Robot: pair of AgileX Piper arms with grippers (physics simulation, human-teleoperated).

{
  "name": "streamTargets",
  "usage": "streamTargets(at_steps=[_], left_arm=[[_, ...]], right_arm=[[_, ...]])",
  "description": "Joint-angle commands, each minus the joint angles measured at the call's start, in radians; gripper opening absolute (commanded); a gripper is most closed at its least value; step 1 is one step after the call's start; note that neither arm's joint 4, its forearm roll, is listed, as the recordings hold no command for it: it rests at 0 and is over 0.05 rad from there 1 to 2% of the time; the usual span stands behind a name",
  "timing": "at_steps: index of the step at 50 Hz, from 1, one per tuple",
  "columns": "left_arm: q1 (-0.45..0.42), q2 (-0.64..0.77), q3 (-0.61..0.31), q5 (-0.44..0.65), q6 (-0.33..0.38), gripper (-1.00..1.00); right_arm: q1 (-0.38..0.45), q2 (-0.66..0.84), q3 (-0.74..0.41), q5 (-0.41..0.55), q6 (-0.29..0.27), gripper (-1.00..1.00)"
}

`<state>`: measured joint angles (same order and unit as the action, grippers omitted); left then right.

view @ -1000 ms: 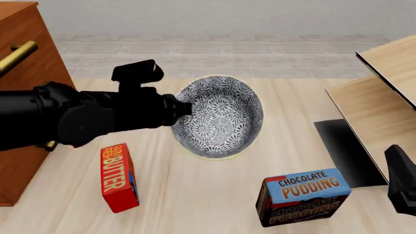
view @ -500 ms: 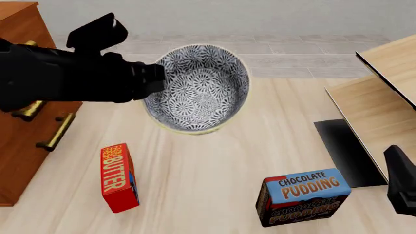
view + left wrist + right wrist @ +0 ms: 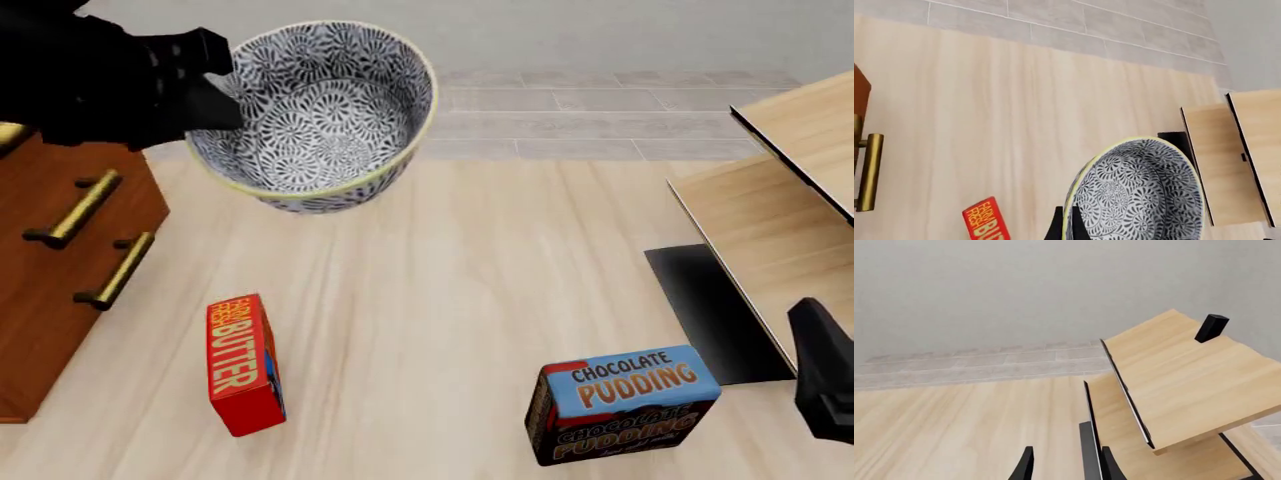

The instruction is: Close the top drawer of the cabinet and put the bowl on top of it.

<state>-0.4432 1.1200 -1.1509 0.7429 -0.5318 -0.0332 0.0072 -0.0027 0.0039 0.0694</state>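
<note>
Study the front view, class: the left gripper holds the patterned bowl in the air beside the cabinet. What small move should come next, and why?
Probably carry the bowl a little further left and up. The left gripper pinches its rim, and the bowl hangs tilted above the floor, right of the cabinet. It needs to be over the cabinet's top before lowering.

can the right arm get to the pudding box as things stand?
Probably yes. The pudding box stands on open floor just beside the right gripper, nothing between them, and that gripper is open and holds nothing. The left gripper is away with the bowl.
</note>
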Motion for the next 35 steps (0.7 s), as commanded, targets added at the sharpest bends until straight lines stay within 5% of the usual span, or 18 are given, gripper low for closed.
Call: streamTargets(at_steps=[1, 14, 35], left_arm=[[0.06, -0.022, -0.093, 0.132, -0.015, -1.0], [0.13, -0.009, -0.211, 0.234, -0.031, -1.0], [0.425, 0.034, -0.538, 0.475, -0.053, -1.0]], right_arm=[[-0.002, 0.001, 0.0, -0.002, 0.001, 1.0], [-0.005, 0.001, 0.0, -0.002, 0.007, 1.0], [-0.007, -0.002, 0.001, -0.001, 0.009, 1.0]])
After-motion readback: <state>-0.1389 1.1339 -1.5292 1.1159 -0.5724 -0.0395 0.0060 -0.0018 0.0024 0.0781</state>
